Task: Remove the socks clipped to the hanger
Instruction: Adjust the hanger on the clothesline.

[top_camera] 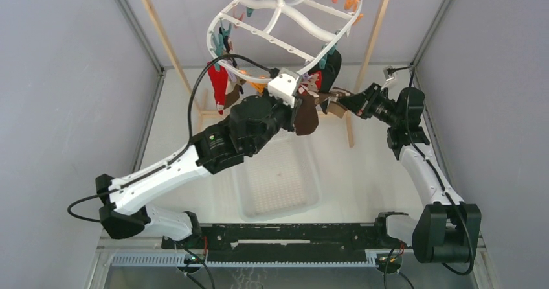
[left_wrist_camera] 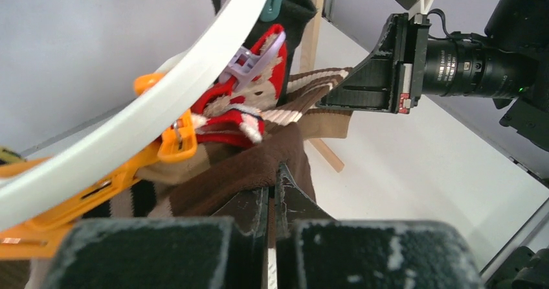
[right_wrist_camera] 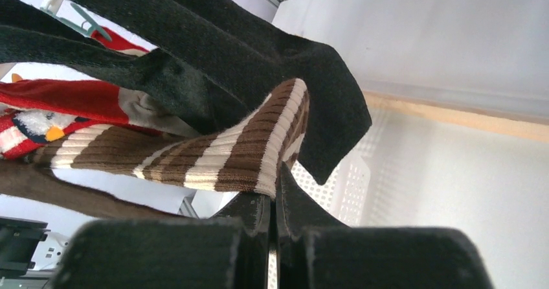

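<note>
The white oval hanger hangs tilted from the metal rod, with socks clipped along its near rim. My left gripper is shut on a fold of a dark brown sock, just below an orange clip on the hanger rim. My right gripper is shut on the cuff of a brown and white striped sock. A black sock hangs behind that cuff, and a red patterned sock hangs between the two grippers. The grippers face each other under the rim.
A white perforated basket sits on the table below the grippers. The wooden rack's posts flank the hanger. Another red sock hangs at the hanger's left side. Grey walls close in on both sides.
</note>
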Action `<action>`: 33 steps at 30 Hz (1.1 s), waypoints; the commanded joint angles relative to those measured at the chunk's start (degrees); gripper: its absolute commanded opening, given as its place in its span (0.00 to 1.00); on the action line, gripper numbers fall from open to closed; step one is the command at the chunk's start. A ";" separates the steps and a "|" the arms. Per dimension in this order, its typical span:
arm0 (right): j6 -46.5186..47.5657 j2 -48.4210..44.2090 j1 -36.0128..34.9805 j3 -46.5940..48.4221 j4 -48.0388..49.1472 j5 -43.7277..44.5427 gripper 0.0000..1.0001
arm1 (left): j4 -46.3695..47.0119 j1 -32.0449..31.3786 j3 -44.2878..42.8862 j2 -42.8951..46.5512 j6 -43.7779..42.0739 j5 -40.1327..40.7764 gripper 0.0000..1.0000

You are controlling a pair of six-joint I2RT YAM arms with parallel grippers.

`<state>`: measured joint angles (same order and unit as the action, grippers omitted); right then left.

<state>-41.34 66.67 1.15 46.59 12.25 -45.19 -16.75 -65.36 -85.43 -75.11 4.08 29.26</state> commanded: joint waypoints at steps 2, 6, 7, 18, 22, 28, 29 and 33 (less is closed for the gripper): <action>-0.12 1.09 0.52 4.25 2.28 -0.07 0.00 | 0.59 -0.08 -8.04 -4.57 -1.34 -2.63 0.00; -0.01 2.31 0.61 5.86 1.80 0.15 0.00 | -0.47 0.94 -11.94 -8.33 -0.85 -5.05 0.00; 0.29 2.71 0.61 6.56 1.37 0.25 0.00 | -0.78 1.22 -12.90 -9.30 -0.72 -5.47 0.00; 0.40 8.95 2.08 14.04 -1.24 0.04 0.00 | -3.48 3.87 -20.61 -17.05 0.70 -9.22 0.00; -1.44 10.84 3.12 14.67 0.35 -0.33 0.00 | -4.38 4.28 -23.72 -19.45 1.02 -9.85 0.00; -1.78 11.72 3.80 14.87 0.58 -0.05 0.00 | -6.45 4.37 -29.72 -23.10 0.96 -10.79 0.00; -1.73 11.79 3.98 14.86 0.46 -0.03 0.00 | -6.93 4.37 -30.72 -23.74 0.87 -10.92 0.00; -1.30 11.68 4.38 14.87 -0.39 0.10 0.00 | -8.52 4.37 -33.54 -25.71 0.67 -11.00 0.00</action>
<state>-42.52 78.83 4.82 58.89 10.37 -45.12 -24.73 -61.30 -114.04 -99.83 4.56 19.25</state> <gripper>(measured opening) 0.018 0.014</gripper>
